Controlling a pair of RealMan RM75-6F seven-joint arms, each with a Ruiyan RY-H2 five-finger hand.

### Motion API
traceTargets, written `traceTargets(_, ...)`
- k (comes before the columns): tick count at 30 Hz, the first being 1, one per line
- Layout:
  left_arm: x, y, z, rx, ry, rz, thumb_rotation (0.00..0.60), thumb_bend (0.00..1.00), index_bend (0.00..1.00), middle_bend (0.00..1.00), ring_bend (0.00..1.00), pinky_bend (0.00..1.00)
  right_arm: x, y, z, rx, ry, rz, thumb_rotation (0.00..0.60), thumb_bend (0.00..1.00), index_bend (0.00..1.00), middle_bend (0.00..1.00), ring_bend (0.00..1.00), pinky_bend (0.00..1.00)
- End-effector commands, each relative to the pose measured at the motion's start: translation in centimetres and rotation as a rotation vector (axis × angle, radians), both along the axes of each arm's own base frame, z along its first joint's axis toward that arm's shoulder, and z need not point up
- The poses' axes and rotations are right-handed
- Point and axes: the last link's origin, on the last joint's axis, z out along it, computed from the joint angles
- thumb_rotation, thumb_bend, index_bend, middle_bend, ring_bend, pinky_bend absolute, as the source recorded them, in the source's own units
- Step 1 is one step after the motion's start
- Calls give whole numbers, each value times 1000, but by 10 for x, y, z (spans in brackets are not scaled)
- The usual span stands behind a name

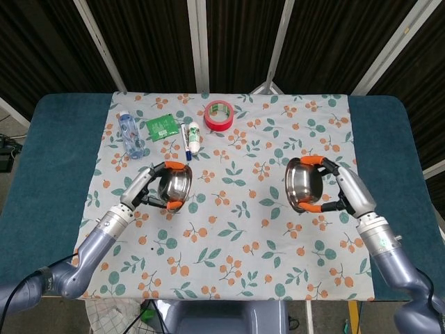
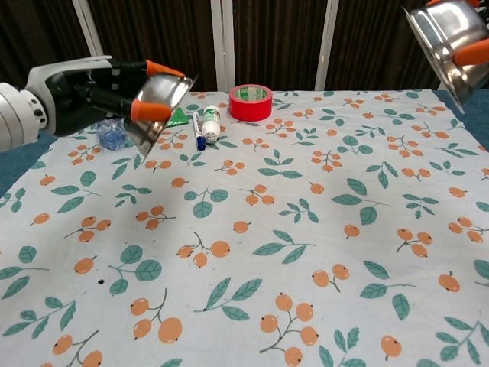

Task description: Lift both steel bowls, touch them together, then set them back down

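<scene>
Bowls hang lifted above the table (image 1: 62,174), well apart: left hand (image 1: 142,186) grips left bowl (image 1: 175,184), right hand (image 1: 345,193) grips right bowl (image 1: 303,185).

Both arms are smooth blue-grey tubes, each ending in a silver metal wrist collar. The left hand (image 1: 142,189) and right hand (image 1: 346,193) have pale grey shells and dark inner parts. Their fingers (image 1: 309,161) end in bright orange tips. A black cable runs beside the left arm.
</scene>
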Motion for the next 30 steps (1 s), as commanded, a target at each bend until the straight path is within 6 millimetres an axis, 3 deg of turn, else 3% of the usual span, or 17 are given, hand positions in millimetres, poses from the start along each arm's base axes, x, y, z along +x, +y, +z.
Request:
traceTargets(1, -13, 5, 17, 44, -82, -13, 600, 84, 343, 192, 179, 352, 19, -5, -11, 152, -140, 69, 600, 52, 417, 307, 377, 304)
traceTargets(9, -11, 7, 2, 106, -236, -5, 600, 81, 344, 177, 169, 341, 42, -7, -27, 268, -340, 107, 600, 52, 422, 307, 377, 305)
traceTargets(19, 7, -1, -28, 126, -328, -57, 600, 75, 344, 165, 161, 333, 84, -13, -58, 248, -502, 124, 600, 52, 432, 307, 377, 305)
traceTargets(30, 16, -5, -33, 194, -361, -108, 600, 72, 344, 162, 161, 332, 76, -38, -77, 190, -483, 74, 600, 52, 436, 307, 377, 299)
